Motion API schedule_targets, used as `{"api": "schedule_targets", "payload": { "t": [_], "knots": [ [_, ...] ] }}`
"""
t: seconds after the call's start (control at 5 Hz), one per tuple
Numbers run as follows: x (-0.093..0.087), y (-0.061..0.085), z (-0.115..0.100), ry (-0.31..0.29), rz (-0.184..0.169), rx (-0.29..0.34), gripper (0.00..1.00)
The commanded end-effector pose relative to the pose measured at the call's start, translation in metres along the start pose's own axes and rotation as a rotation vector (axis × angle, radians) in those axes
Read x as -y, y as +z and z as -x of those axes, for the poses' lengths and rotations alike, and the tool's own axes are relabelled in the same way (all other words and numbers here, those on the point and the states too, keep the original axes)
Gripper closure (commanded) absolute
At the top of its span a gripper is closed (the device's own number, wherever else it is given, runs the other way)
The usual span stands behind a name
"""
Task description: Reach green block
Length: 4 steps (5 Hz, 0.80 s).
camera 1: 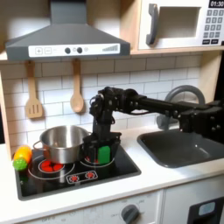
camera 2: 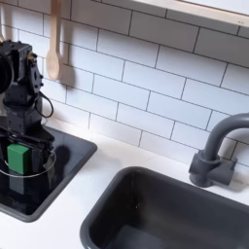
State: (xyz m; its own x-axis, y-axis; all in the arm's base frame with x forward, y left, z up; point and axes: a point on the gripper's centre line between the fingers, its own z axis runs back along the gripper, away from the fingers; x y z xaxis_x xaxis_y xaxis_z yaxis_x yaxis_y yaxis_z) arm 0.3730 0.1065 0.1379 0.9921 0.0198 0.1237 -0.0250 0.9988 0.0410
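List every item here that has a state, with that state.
green block: on the stove, between the tool's fingers
tool: lowered around the block; whether it grips, cannot tell
steel pot: upright on the left burner, no lid
toy vegetable: lying at the stove's left edge
sink: empty

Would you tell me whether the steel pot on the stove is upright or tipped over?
Upright: the steel pot stands on its base on the stovetop, with its open mouth facing up.

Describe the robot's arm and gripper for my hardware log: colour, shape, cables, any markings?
The arm is matte black throughout, built of boxy jointed segments with blocky motor housings. The gripper is black too, below a squarish wrist. A thin black cable loops out by the wrist; no markings can be made out at this resolution.
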Motion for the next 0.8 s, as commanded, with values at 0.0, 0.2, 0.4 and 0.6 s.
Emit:
{"api": "schedule_targets", "payload": {
  "t": [0.0, 0.2, 0.4, 0.6],
  "knots": [
    [0.0023, -0.0014, -0.0012, -0.025, 0.021, 0.012, 0.0],
    [0.0029, -0.0014, -0.0013, -0.033, 0.021, 0.012, 0.0],
    [0.0029, -0.0008, -0.0013, -0.033, 0.02, 0.014, 0.0],
    [0.0029, -0.0008, -0.0013, -0.034, 0.02, 0.014, 0.0]
  ]
}}
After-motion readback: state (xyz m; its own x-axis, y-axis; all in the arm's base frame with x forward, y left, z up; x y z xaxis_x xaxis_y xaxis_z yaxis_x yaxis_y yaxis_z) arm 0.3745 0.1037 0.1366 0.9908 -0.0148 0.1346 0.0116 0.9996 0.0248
